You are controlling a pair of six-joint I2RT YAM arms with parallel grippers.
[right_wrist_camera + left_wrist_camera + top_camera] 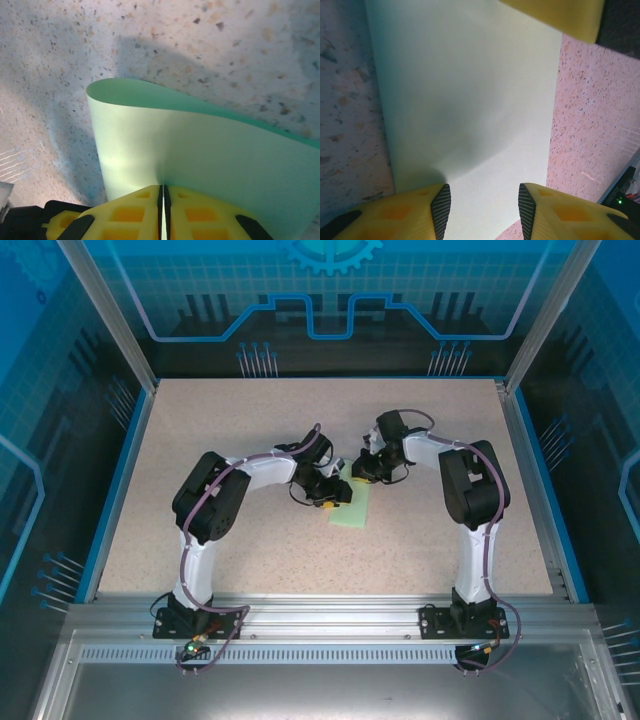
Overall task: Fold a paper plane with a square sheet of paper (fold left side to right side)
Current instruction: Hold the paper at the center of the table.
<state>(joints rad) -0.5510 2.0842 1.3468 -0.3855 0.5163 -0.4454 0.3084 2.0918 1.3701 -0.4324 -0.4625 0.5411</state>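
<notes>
The square sheet of paper point(352, 508) is pale mint green and lies mid-table, looking like a narrow rectangle from above. My right gripper point(163, 192) is shut on one edge of the sheet point(200, 150), which rises from the table and bends over in a smooth curve. In the top view the right gripper point(358, 470) sits at the sheet's far end. My left gripper point(485, 200) is open, its two fingertips spread just above the flat sheet point(470, 100). From above, the left gripper point(330, 495) is at the sheet's left edge.
Speckled beige tabletop point(250, 430) surrounds the sheet, framed by a blue rim point(118, 490) and clear enclosure walls. A yellow finger point(560, 12) of the right gripper shows at the top of the left wrist view. Both arms crowd the table's middle.
</notes>
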